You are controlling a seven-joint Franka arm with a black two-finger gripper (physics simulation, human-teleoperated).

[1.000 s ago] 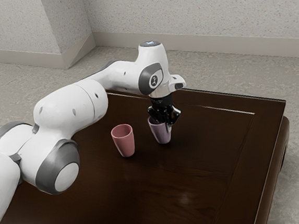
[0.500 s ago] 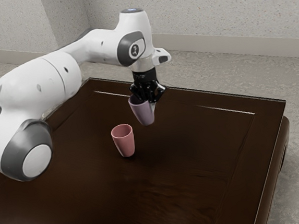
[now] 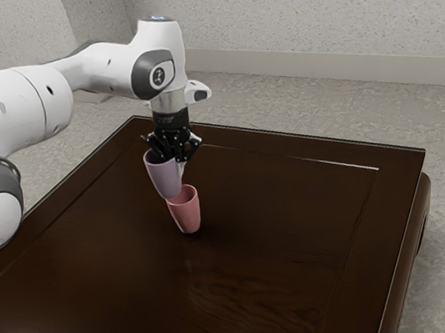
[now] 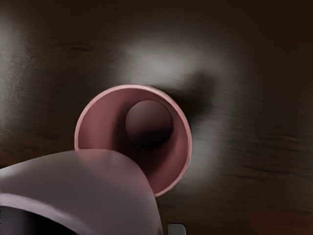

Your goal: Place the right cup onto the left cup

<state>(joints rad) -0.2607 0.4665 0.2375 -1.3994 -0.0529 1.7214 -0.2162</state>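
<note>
My black gripper (image 3: 176, 156) is shut on the wall of the purple cup (image 3: 163, 176), which hangs slightly tilted in the air. The pink cup (image 3: 186, 215) stands upright on the table, its opening facing up. In the exterior view the purple cup's base overlaps the pink cup's rim at the upper left; whether they touch I cannot tell. In the wrist view the large purple cup (image 4: 93, 178) covers part of the rim of the pink cup (image 4: 134, 117), whose inside shows no other object.
A dark wooden table (image 3: 292, 246) lies beneath both cups, with its raised far edge behind the gripper. Grey floor (image 3: 296, 113) and a pale wall (image 3: 288, 20) are beyond it.
My gripper has lifted the purple cup off the table and carried it toward the exterior view's left, to the pink cup. The pink cup has stayed put.
</note>
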